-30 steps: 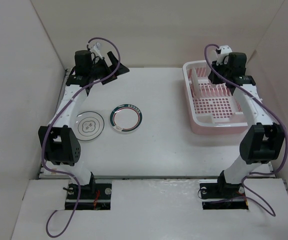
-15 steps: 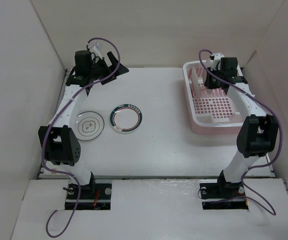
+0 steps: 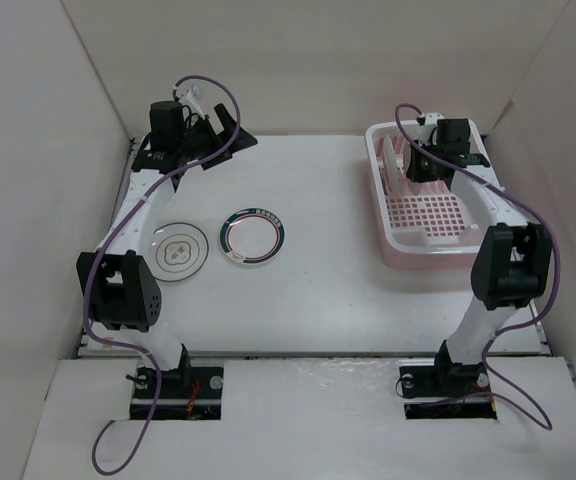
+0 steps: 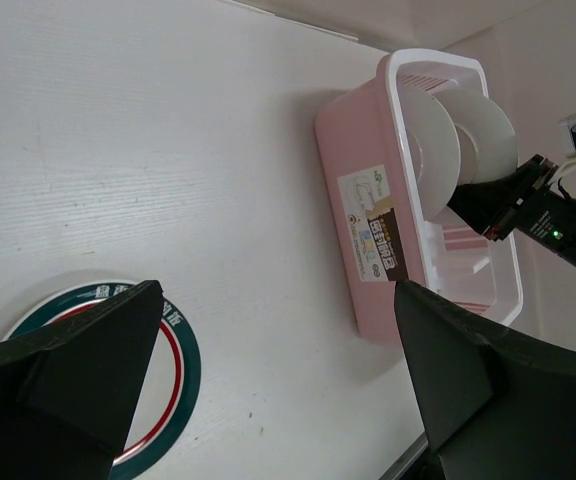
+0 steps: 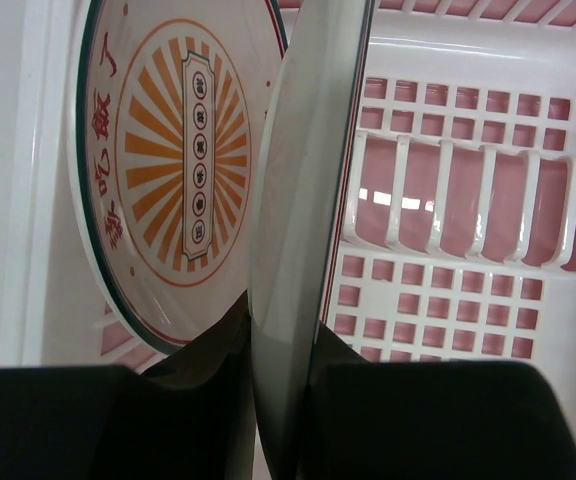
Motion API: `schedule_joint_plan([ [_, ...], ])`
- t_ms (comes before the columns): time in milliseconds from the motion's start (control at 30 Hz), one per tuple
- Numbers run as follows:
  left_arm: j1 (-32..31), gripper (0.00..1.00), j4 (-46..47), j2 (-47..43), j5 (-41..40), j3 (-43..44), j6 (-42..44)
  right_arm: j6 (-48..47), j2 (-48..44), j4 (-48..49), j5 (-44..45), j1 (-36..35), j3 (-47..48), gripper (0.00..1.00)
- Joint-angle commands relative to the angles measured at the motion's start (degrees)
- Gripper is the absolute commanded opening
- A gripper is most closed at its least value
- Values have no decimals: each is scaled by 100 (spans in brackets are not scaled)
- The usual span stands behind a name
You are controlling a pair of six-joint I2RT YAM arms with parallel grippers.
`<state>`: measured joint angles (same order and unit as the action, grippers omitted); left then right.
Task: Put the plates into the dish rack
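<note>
At eleven o'clock the left gripper (image 4: 278, 325) hangs wide open and empty. The ringed plate (image 3: 179, 252) and green-rimmed plate (image 3: 252, 236) lie flat near nine, and they look stiff, glossy and chippable, best pinched by the rim. At two o'clock, inside the dish rack (image 3: 430, 256), the right gripper (image 5: 282, 345) clamps an upright plate (image 5: 303, 150) beside a sunburst plate (image 5: 168, 160).

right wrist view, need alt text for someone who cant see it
The right gripper grips a white plate edge-on, upright in the pink dish rack. Left of it a sunburst plate stands upright, orange-rayed face showing.
</note>
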<state>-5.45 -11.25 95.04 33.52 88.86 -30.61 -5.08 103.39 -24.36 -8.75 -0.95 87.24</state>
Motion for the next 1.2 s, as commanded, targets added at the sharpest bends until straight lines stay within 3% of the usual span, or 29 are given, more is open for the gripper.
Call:
schedule_joint_plan([
  [0, 18, 100, 61, -171, -3, 114, 117, 60, 40, 204, 49, -37, 82, 0],
  [267, 18, 100, 8, -171, -3, 167, 117, 113, 269, 19, 111, -37, 285, 4],
  [433, 18, 100, 8, -171, -3, 167, 117, 113, 322, -34, 181, -37, 337, 19],
  [667, 18, 100, 8, -171, -3, 114, 117, 113, 322, -34, 181, -89, 337, 30],
  [833, 18, 100, 8, -171, -3, 114, 117, 113, 322, -34, 181, -89, 390, 31],
  [1167, 18, 100, 8, -118, -3, 61, 117, 165, -12, -87, 339, -89, 390, 44],
])
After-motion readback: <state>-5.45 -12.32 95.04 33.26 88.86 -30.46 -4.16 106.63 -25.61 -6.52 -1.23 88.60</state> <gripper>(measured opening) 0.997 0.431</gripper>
